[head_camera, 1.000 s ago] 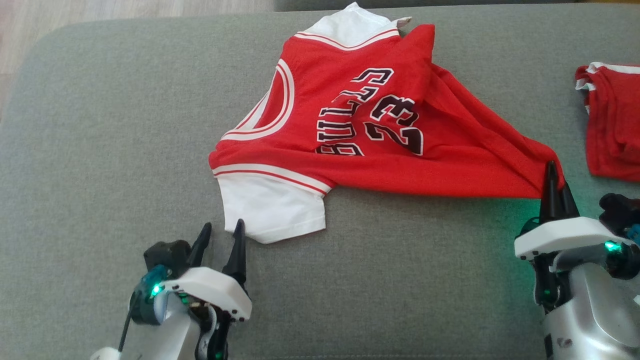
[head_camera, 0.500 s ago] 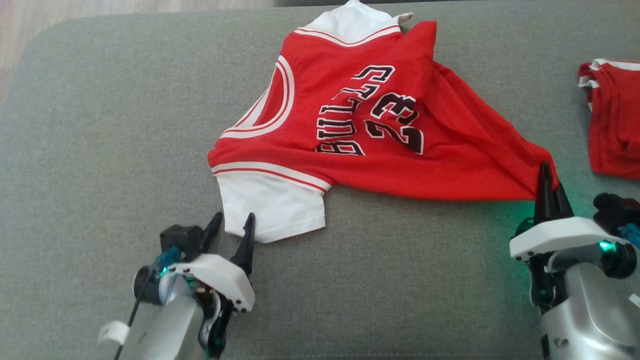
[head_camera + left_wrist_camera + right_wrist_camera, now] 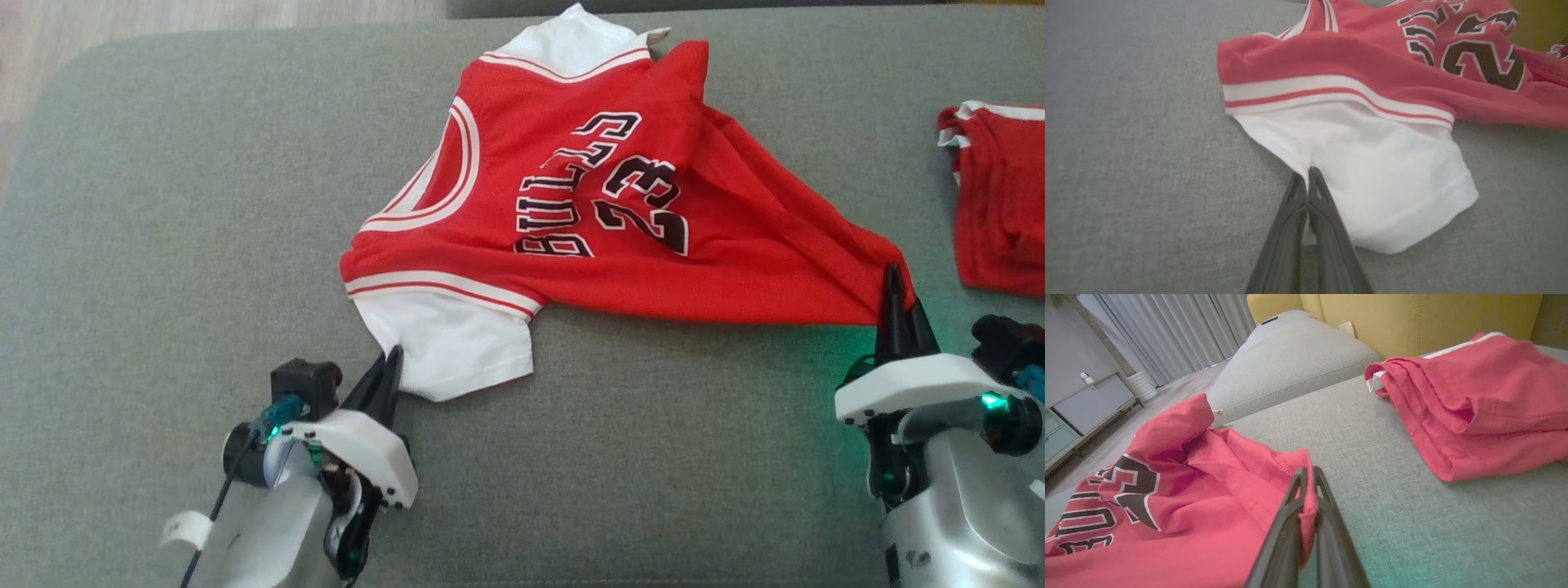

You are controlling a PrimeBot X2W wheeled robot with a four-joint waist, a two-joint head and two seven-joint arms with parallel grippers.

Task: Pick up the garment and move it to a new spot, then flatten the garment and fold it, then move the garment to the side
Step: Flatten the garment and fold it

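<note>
A red mesh basketball jersey [image 3: 588, 204] with white short sleeves and black, white-edged lettering reading "BULLS 23" lies spread but rumpled across the middle of a grey woven upholstered seat [image 3: 163, 245], its collar towards the seat's far left and its hem drawn out towards the seat's near right. At the seat's near left, the left gripper [image 3: 390, 363] has its two long dark fingers pressed together on the edge of the nearer white sleeve [image 3: 449, 343]. The left wrist view shows a sliver of the smooth white fabric [image 3: 1372, 183] caught between them, just below the sleeve's red-and-white striped band. At the seat's near right, the right gripper [image 3: 898, 294] is likewise clamped, here on the jersey's red hem corner [image 3: 865, 269]. In the right wrist view the stitched hem [image 3: 1290, 469] folds over and between the closed fingers [image 3: 1327, 522]. The cloth between the two grips runs in long diagonal creases, and one red flap stands up at the seat's far middle. A second red garment with white trim [image 3: 1000, 220], folded into a thick soft stack, rests on the seat's far right, apart from the jersey. Beyond the seat stand a grey cushion [image 3: 1290, 363] and a mustard-yellow backrest [image 3: 1412, 318].
</note>
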